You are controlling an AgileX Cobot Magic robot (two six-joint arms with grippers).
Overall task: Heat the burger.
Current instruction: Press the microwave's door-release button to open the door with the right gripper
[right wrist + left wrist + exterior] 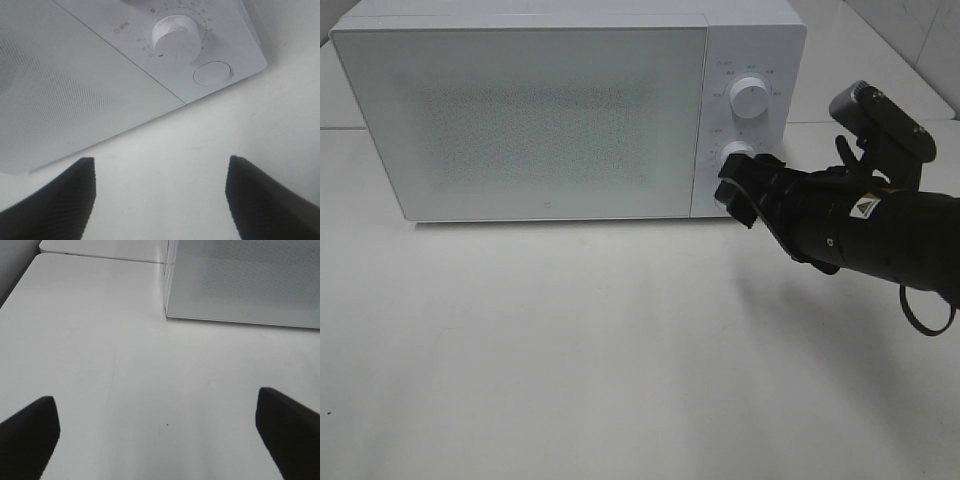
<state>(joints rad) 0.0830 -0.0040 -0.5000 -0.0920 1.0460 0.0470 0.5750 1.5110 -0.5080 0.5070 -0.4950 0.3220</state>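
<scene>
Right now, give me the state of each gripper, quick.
Left gripper: open, holding nothing, over the table.
Right gripper: open, holding nothing, in front of the microwave, short of its lower dial.

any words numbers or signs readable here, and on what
No text reads clearly.
Markings around the upper dial and lower dial on the microwave: too small, blurred.
The small mark low on its door: unreadable.
The small whitish patch on the right arm: no readable words.
</scene>
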